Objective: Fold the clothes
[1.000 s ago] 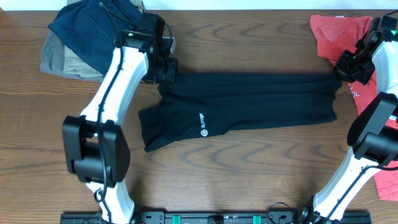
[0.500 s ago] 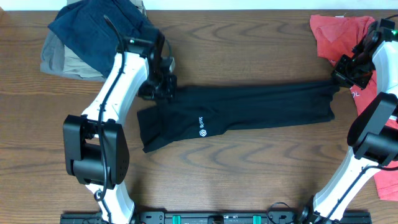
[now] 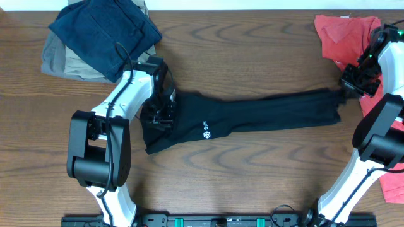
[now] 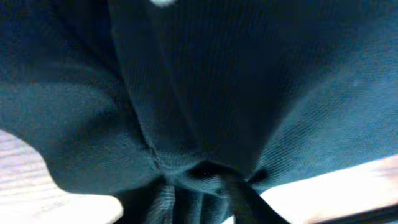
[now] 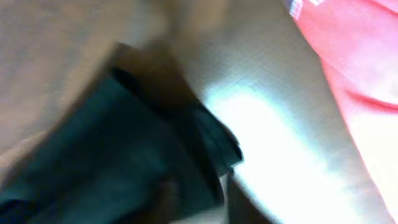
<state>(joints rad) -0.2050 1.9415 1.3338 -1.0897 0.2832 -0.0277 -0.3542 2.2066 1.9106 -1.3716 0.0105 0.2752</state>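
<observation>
Overhead, long black fabric trousers [image 3: 265, 108] stretched across frame centre, left gripper [image 3: 161, 113] opening at waistband, right gripper [image 3: 348, 89] opening at leg hems

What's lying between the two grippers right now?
Only the black pants. In the overhead view they stretch from the left gripper at the waist end to the right gripper at the leg end. Nothing else lies on that stretch.

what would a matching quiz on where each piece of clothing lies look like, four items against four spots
Things: 1 black pants; 2 navy garment; 3 tan garment; 4 red shirt
Places: a far right corner; b top of the far left pile; c stretched across the middle; d bottom of the far left pile
Pairs: 1-c, 2-b, 3-d, 4-a
</observation>
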